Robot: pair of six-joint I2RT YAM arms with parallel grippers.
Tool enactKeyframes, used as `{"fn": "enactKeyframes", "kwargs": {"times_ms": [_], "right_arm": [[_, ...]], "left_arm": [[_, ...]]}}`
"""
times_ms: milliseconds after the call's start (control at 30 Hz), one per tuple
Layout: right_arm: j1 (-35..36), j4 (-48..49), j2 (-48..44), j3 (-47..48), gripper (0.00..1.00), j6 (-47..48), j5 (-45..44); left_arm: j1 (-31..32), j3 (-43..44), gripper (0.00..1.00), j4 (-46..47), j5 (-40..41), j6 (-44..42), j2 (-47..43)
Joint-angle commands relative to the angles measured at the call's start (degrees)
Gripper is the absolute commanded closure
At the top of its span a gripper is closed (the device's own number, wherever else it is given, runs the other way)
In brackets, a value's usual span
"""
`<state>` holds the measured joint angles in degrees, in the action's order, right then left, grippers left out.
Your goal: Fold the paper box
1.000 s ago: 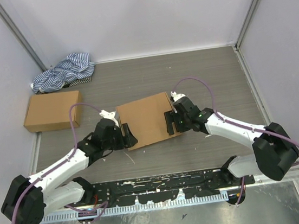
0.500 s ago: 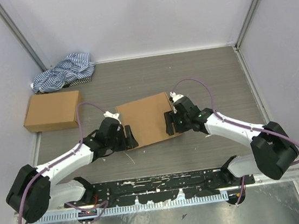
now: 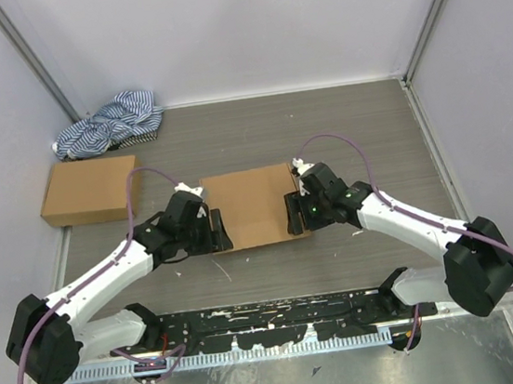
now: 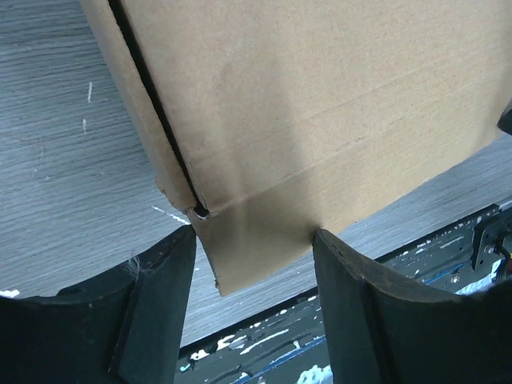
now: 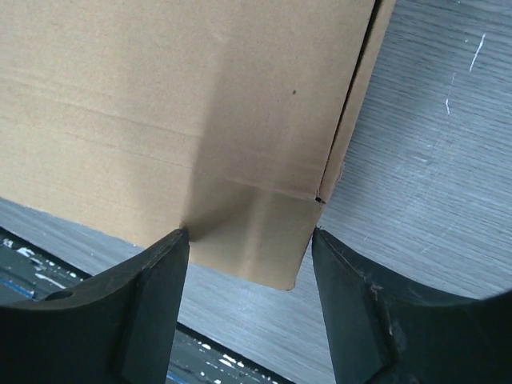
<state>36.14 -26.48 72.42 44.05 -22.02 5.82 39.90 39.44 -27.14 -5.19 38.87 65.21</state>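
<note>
The paper box (image 3: 254, 206) lies flat with its lid down in the middle of the table, a brown cardboard rectangle. My left gripper (image 3: 216, 231) is at its near left corner and my right gripper (image 3: 293, 214) at its near right corner. In the left wrist view the left gripper (image 4: 252, 236) stands part open around the box's near left corner, one fingertip at the corner's side edge, the other against the long front panel. The right wrist view shows the same: the right gripper (image 5: 250, 234) is part open, straddling the box's near right corner.
A ready-made cardboard box (image 3: 90, 190) sits at the left edge, with a blue-white striped cloth (image 3: 110, 124) behind it. A black mounting rail (image 3: 272, 321) runs along the near edge by the arm bases. Grey walls enclose the table on three sides.
Both grippers' jaws have narrowed around the box's near corners. The left gripper has shifted slightly farther in along the box's near left corner, and the box now lies a little squarer.
</note>
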Motion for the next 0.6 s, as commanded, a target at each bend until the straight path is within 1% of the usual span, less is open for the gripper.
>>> {"fn": "enactKeyframes", "kwargs": {"times_ms": [0,267,567], "right_arm": [[0.07,-2.90,-3.09,4.44,0.32,-0.39,3.41],[0.06,-6.70,-1.75,6.47,0.33,-1.33,4.73],[0.06,-5.19,-1.84,3.56,0.34,-2.71,7.91]], "left_arm": [[0.15,2.88,0.34,-3.78,-0.61,-1.42,-0.88],[0.17,3.31,0.34,-5.40,0.42,-2.25,0.43],[0.13,2.26,0.34,-4.83,0.28,-2.19,0.21]]}}
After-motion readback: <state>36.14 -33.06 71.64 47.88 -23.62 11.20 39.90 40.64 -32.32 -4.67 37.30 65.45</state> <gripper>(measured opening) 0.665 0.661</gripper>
